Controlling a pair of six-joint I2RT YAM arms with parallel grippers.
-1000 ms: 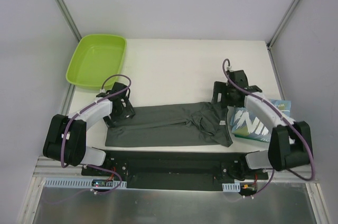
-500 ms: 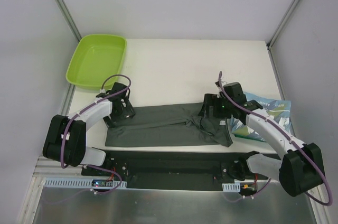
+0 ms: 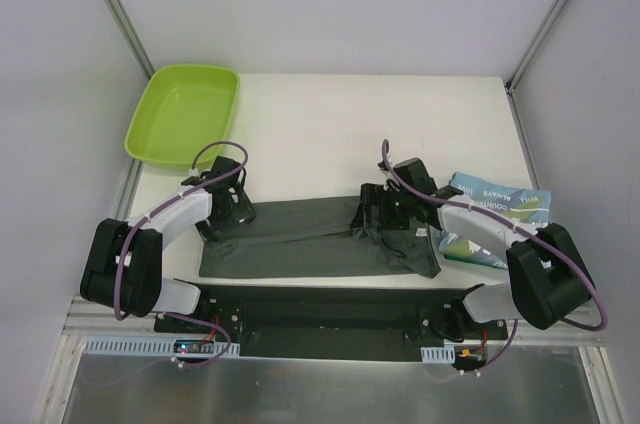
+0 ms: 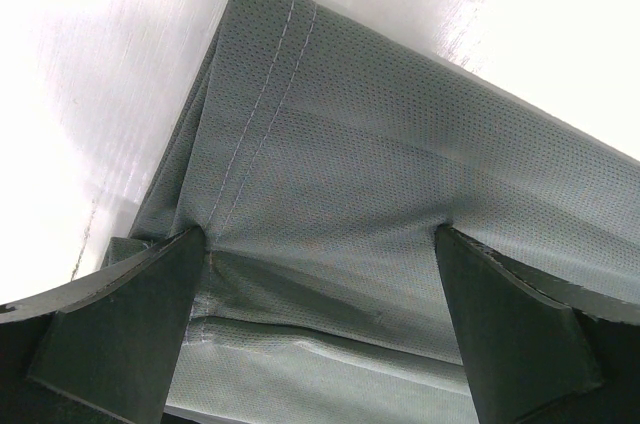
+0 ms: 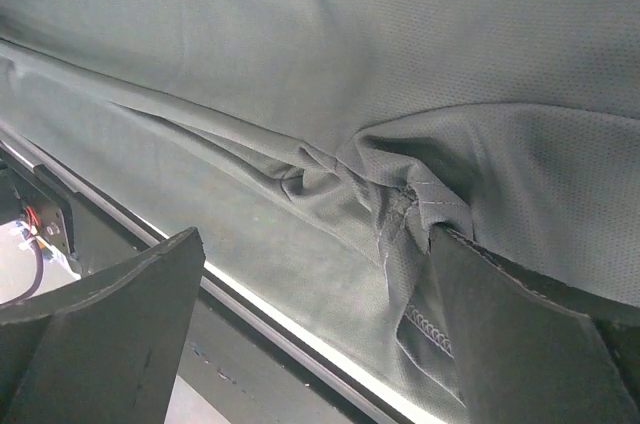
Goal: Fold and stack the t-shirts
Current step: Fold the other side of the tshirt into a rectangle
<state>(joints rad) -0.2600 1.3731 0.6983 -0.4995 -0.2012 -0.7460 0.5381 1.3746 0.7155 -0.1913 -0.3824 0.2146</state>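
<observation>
Covering most of the view, white table [image 3: 330, 124] carries all items. Along its near edge, dark grey t-shirt [image 3: 290, 244] lies as a long folded strip, flat at L end, bunched at R, where right gripper [image 3: 372, 216] hides part. At far-L corner sits lime-green tray [image 3: 185, 109], well apart. At R, light blue t-shirt [image 3: 500, 206] lies folded just beside the grey one; near portion hidden by R arm; white lettering too small to read. On strip's L end rests left gripper [image 3: 228, 206], fingers [image 4: 120, 324] spread, tips on cloth. R fingers [image 5: 100, 334] likewise spread wide, wrinkle bunched beside one, nothing pinched.
</observation>
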